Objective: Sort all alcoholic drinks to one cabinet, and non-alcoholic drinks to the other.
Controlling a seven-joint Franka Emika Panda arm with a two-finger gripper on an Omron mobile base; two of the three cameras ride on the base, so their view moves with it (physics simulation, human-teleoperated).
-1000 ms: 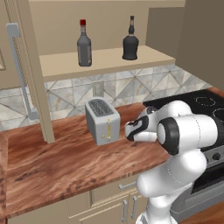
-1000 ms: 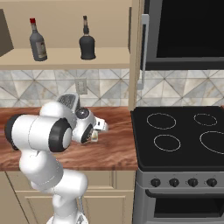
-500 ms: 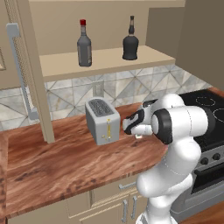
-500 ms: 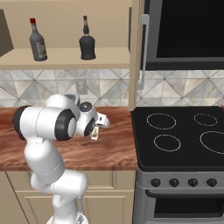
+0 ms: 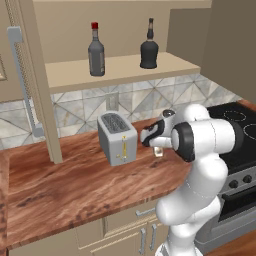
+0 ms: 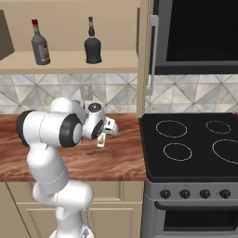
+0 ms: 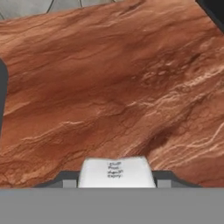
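A small white-cream carton (image 7: 117, 173) sits between my fingertips, low over the reddish wooden counter (image 7: 109, 87). My gripper (image 7: 117, 183) is shut on it, one finger against each side. The same carton (image 6: 100, 140) shows under the hand (image 6: 101, 135) near the counter's middle, and to the right of the toaster (image 5: 159, 150). Both alcoholic drinks stand on the pale shelf (image 5: 120, 70) of the open tan wall cabinet above. One is a slim grey bottle with a red cap (image 5: 96, 52) (image 6: 40, 44). The other is a squat black bottle (image 5: 149, 47) (image 6: 92, 44).
A silver toaster (image 5: 117, 137) stands on the counter just left of the hand. A black stovetop (image 6: 195, 148) adjoins the counter on the right, with a dark microwave (image 6: 200, 32) above it. Open cabinet doors with grey bar handles (image 5: 22, 75) (image 6: 151, 56) flank the shelf.
The fingers have stayed closed on the white-cream carton. The arm's upper links have swung while the hand rose a little over the counter.
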